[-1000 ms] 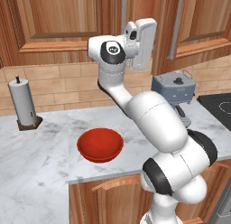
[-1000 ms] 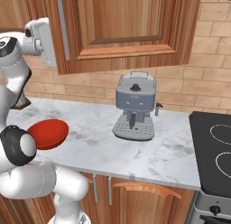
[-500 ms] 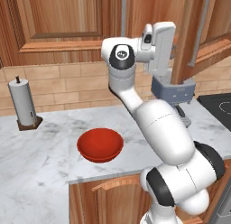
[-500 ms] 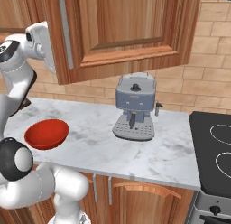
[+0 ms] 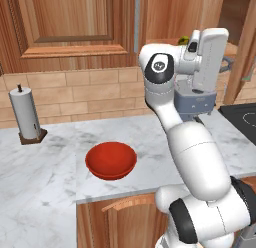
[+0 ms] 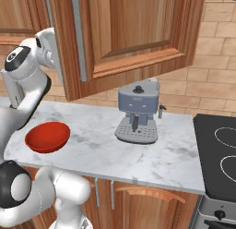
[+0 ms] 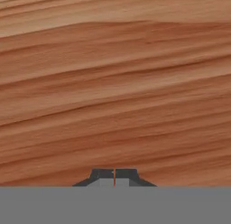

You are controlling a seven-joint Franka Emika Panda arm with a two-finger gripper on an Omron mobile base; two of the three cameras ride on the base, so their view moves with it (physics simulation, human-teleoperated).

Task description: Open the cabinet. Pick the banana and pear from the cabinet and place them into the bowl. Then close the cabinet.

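- Two small dark finger tips of the gripper (image 7: 115,175) are seen at the bottom centre of the hand view, pressed together with barely a slit between them and nothing held; reddish wood grain is seen close behind them.
- One door of the cabinet (image 6: 133,34) is swung partly open, taking up the upper middle of the right base view, with its slim grey handle (image 6: 77,36) near the left edge of the door.
- Most of the cabinet interior is hidden behind the arm in the left base view; only a small yellow-green patch, taken to be the pear (image 5: 183,40), is glimpsed at the upper right, above the hand.
- Whether the banana lies beside it cannot be made out.
- Lower down, the bowl (image 5: 111,160) is set on the marble counter (image 5: 45,182), left of centre.
- Behind the arm, the grey coffee machine (image 6: 137,111) is partly covered in the left base view.
- At the left edge, the paper-towel roll (image 5: 25,113) is stood upright.
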